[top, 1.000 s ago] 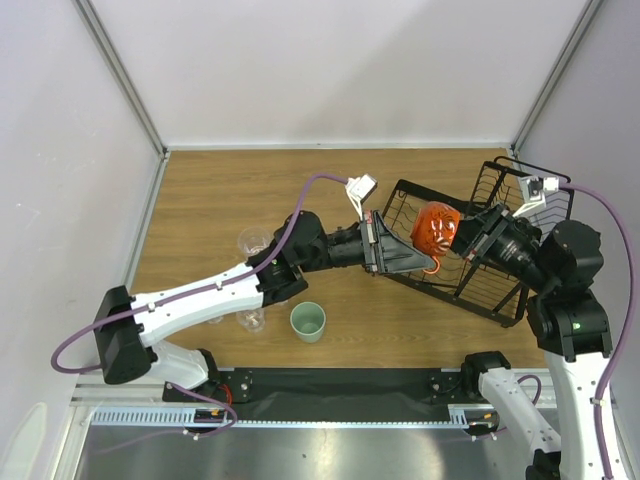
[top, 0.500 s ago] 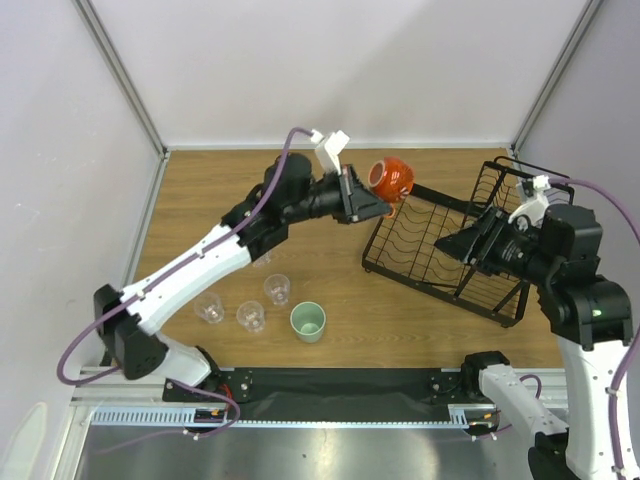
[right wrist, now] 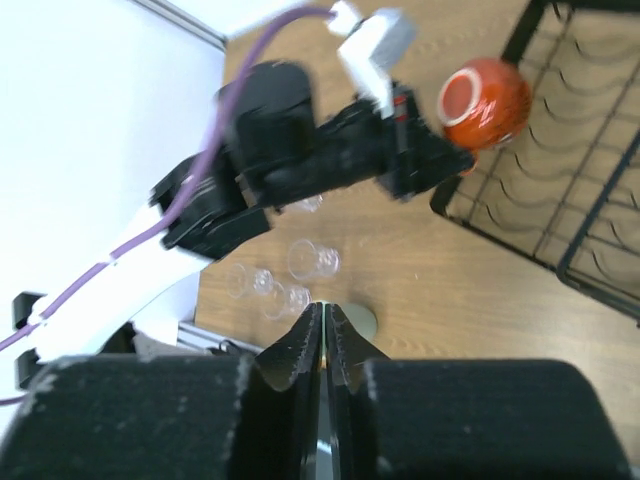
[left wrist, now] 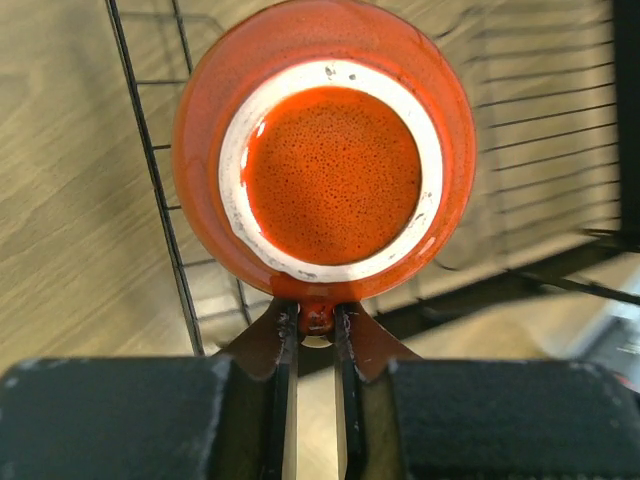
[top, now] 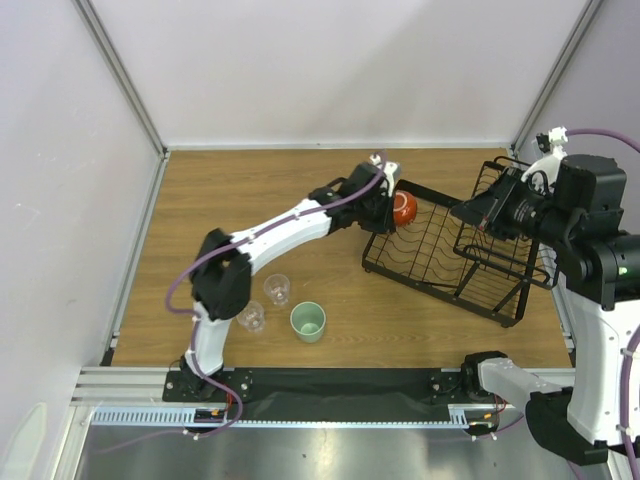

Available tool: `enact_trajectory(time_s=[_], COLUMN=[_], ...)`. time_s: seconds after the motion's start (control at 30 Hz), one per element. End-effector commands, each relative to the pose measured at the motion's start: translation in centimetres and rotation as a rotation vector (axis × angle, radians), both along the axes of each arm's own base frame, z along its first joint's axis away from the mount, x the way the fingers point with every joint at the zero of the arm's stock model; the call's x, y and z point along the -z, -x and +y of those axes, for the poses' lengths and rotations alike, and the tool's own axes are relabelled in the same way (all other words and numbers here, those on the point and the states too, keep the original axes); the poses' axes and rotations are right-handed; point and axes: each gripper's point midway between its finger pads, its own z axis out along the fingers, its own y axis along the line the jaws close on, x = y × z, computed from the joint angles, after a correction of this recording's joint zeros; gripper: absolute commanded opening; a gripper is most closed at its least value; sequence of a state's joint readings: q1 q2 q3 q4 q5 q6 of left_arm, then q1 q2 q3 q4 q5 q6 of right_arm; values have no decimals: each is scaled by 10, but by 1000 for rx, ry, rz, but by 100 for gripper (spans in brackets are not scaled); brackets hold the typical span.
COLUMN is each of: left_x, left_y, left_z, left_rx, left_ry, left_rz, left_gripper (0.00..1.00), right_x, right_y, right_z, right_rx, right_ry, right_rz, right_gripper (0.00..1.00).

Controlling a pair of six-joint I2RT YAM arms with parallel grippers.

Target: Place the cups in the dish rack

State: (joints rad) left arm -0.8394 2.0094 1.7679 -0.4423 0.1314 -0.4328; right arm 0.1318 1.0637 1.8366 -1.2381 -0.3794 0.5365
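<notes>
Left gripper (left wrist: pixel 317 345) is clamped on the thin handle of the small orange-red handled mug (left wrist: pixel 325 150); mug is bottom-up, base ring facing the wrist camera, at the far-left edge of the large black wire dish rack (top: pixel 430 245), which sits skewed at the right side of the wooden desk (top: pixel 230 200); cannot tell if the mug touches the wires.

Risks, as I judge them: the hold is on the handle only, so the mug could pivot or slip between the pads; it hangs right by the rack's edge wire, so the rim could snag there; let go this close to the edge, it could tip out onto the desk.

Right gripper (right wrist: pixel 320 335) has fingers pressed together, holding nothing, above the rack's taller basket part; apart from the mug, not blocking.

Clear plastic tumblers (top: pixel 277 289) and the pale mint-green handleless cup (top: pixel 308 321) wait near the desk's near edge, well apart from the rack; the left arm stretches above them.
</notes>
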Motion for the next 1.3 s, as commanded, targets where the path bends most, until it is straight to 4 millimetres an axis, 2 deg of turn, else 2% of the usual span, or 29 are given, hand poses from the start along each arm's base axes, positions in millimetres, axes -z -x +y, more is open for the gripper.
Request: enact_trajectory(time_s=[0.0,0.1,0.13,0.3,0.47,0.57,0.6,0.67,0.7,0.73,0.8,1.0,1.07,1.1,1.17,1.2,1.27], left_x=[-37,-22,-14,6,30,32,39,36,46,42,57,62,70,66,73,68,67], left_y=[-15,-15,-13,1,28,43,45,55,58,62,65,67,68,70,70,69,68], left_z=[-39,-54,-66,-91,-113,-126,-130,-140,-143,-150,-152,-157,-159,-164,-164,-165,-165], left_rx=[43,53,72,101,170,211,224,249,258,275,276,269,277,285,289,285,282], left_ry=[47,15,18,23,4,16,9,21,13,31,-1,-10,-10,6,-8,-1,-1], left_rz=[-171,-183,-174,-117,-94,-99,-101,-102,-86,-86,-76,-78,-62,-60,-49,-55,-59], left_gripper=[0,0,0,0,0,0,0,0,0,0,0,0,0,0,0,1,7], right_x=[9,14,13,6,2,3,3,5,4,5,3,6,6,7,7,7,7], right_y=[7,9,12,13,19,24,25,27,29,30,32,34,35,35,35,35,35], right_z=[-3,-1,-1,3,2,1,1,0,0,-1,-1,0,-1,-1,-1,-1,-1], right_rx=[-7,-9,-14,-36,-34,-29,-32,-30,-29,-30,-27,-33,-30,-29,-28,-28,-29], right_ry=[24,9,5,-10,-21,-20,-19,-14,-11,-9,-10,-18,-17,-16,-17,-17,-14], right_rz=[40,60,53,19,4,3,3,10,4,2,-15,-9,-11,-8,-6,-7,-6], right_gripper=[8,9,9,15,16,16,16,17,16,17,17,17,17,17,17,17,17])
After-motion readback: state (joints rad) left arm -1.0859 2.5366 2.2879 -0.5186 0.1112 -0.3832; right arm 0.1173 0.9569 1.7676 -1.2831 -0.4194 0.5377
